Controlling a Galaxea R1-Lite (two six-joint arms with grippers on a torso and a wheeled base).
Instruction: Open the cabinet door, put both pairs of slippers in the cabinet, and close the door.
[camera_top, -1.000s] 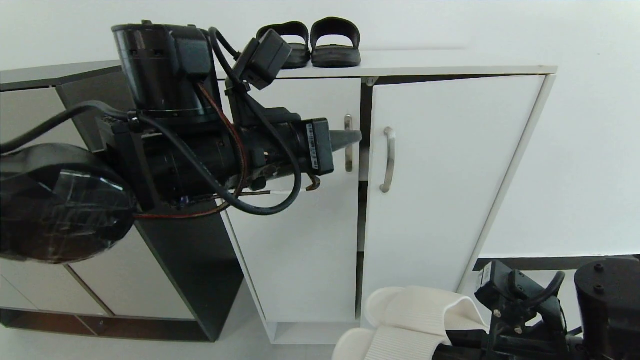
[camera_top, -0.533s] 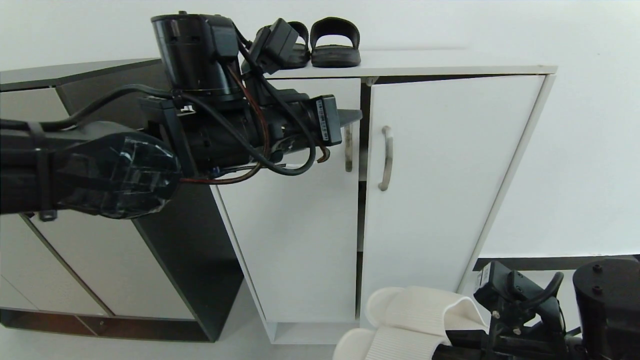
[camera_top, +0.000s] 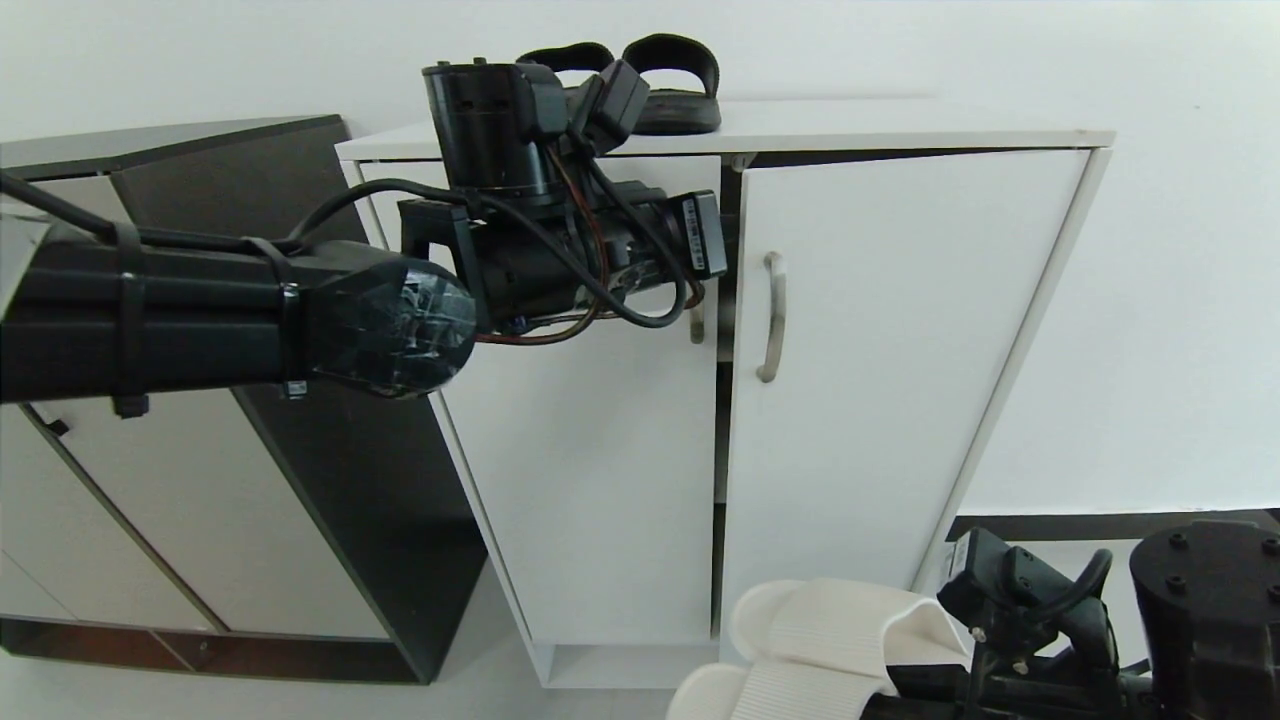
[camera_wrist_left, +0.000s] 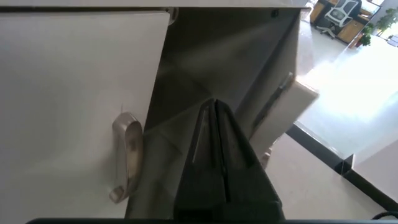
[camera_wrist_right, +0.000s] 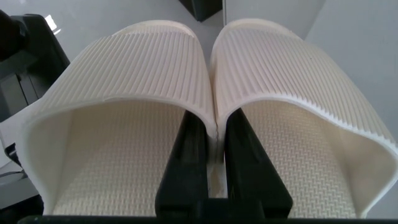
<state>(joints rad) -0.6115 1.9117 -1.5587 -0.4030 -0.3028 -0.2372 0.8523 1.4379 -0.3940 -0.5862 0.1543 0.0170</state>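
Left arm has climbed and swung toward frame centre over the last second. Its left gripper was level with the left door handle. It now sits higher, tip poked into the dark slit between the left door and right door of the white cabinet.

The slit is narrow. The left door's free edge lies just beside the fingers, with the right handle on the far side of the gap. A dark cabinet crowds the left; plain wall lies to the right.

Left jaws are pressed together, holding nothing. Right gripper, bottom right of the head view, pinches the touching inner walls of the white slippers. Black slippers sit on the cabinet top, upper centre.
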